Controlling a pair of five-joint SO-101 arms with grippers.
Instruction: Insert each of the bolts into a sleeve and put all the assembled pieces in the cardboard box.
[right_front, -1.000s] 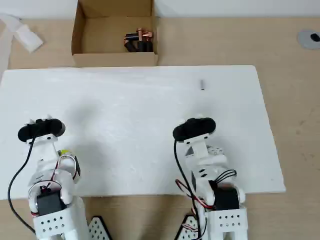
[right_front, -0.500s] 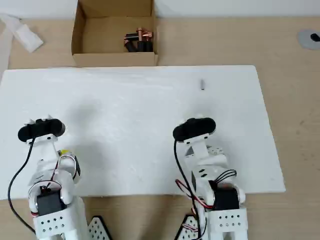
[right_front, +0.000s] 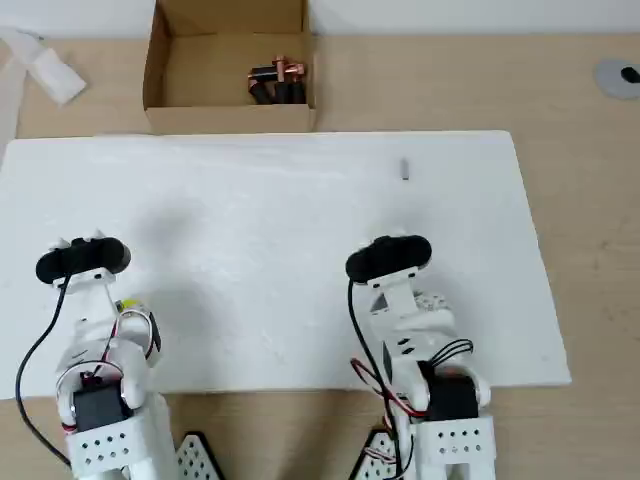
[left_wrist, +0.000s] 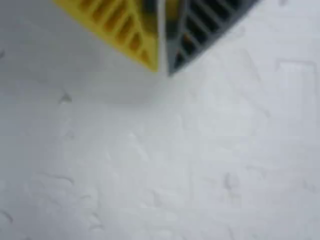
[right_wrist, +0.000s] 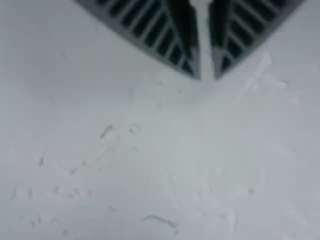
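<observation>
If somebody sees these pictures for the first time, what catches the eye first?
The cardboard box at the table's far edge, with copper and black assembled pieces clustered in its right part. Next the wide white board, one small grey piece near its far edge. The left gripper and right gripper are shut, over that board.

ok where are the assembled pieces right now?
High view: the assembled pieces lie inside the cardboard box, by its right wall, just past the far edge of the white sheet.
</observation>
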